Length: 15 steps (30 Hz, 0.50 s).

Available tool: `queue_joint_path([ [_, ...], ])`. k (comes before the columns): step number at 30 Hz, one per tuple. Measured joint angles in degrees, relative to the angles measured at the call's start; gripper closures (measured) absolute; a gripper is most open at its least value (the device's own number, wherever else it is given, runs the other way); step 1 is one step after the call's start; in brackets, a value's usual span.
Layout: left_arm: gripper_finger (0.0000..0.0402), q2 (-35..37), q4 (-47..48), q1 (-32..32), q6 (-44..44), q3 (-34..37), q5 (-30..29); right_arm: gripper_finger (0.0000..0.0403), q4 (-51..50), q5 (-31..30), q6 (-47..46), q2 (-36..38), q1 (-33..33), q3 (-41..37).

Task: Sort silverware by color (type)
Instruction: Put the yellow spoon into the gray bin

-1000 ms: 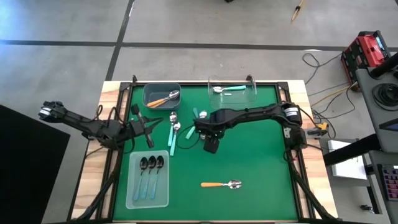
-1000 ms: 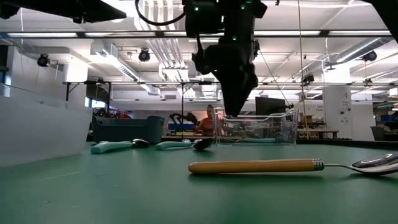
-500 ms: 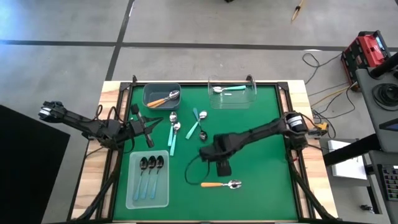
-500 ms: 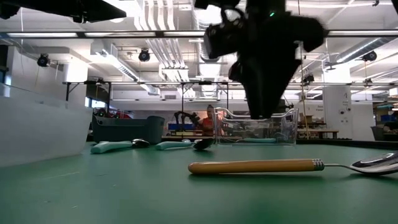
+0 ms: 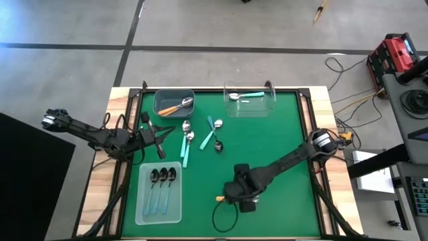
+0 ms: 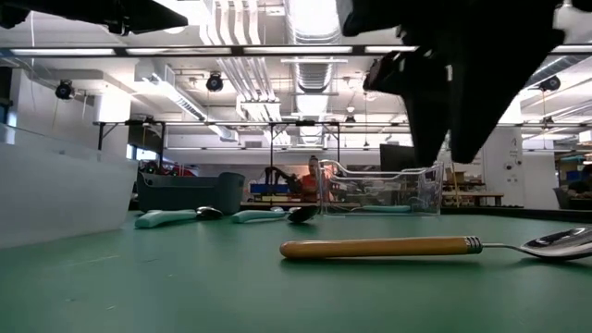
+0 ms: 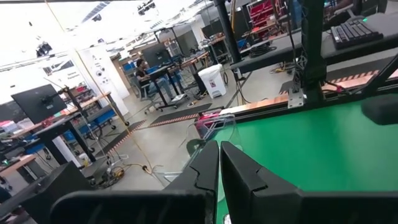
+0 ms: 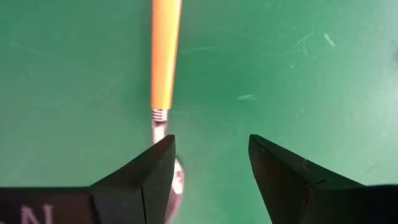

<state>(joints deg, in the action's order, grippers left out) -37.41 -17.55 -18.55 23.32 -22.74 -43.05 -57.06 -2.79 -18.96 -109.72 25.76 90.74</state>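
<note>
High cam overhead, low cam table-level, right wrist cam close above orange-handled spoon [image 8: 166, 56]

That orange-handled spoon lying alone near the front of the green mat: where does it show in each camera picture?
High view: orange-handled spoon, mostly hidden under the right gripper.
Low view: spoon lies across the foreground.
Left wrist view: not in it.
Right wrist view: handle beyond the open fingers.
Shared landmark: the green mat.
</note>
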Motion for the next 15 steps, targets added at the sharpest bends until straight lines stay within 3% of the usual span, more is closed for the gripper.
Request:
queue_joint_path([
  [7, 0.0401, 0.00, 0.01, 0.02, -2.37, 0.00, 0.02, 0.0207, 1.86, -0.89, -10.22, -1.22, 3.83, 0.00],
  [15, 0.0401, -0.11, 0.15, 0.00, -7.28, 0.00, 0.07, 0.0207, 6.09, -1.33, -13.73, -5.16, 5.13, 0.00],
])
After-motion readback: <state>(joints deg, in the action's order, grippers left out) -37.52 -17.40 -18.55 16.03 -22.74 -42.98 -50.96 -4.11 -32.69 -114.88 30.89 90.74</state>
